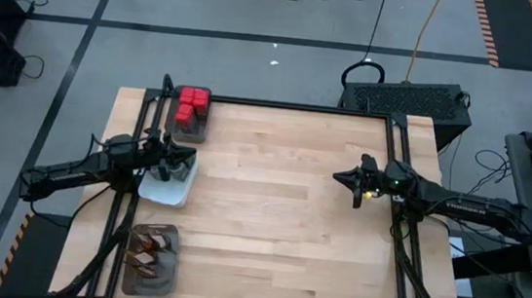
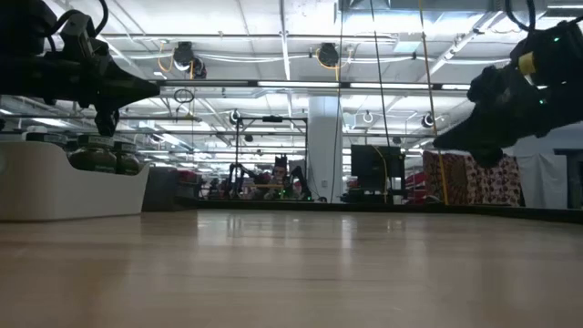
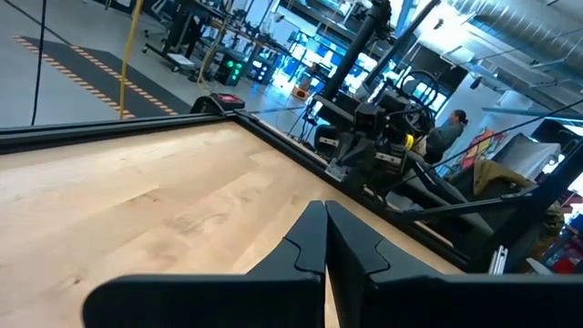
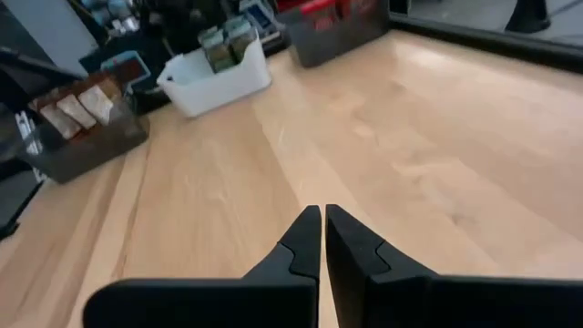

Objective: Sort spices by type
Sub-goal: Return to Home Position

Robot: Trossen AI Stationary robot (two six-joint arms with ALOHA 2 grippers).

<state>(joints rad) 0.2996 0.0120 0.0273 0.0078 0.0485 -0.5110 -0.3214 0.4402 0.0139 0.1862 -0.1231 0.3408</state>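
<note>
Sorting looks done, so the step in hand seems to be the return to rest. At far left, red boxes fill the far mesh tray, green-lid jars sit in the white dish w/ the left hand above, fingers pressed together & empty, and sachets lie in the near tray. Right hand hangs at right, pinched closed on nothing; next needs only a clean pull-back, no grasp. Surface is pale wood; the room is a big hall w/ strip lights & a person seated.

At the high view's left, the left gripper is covering the jars in the white dish. The low view's left edge is cutting that dish off.
</note>
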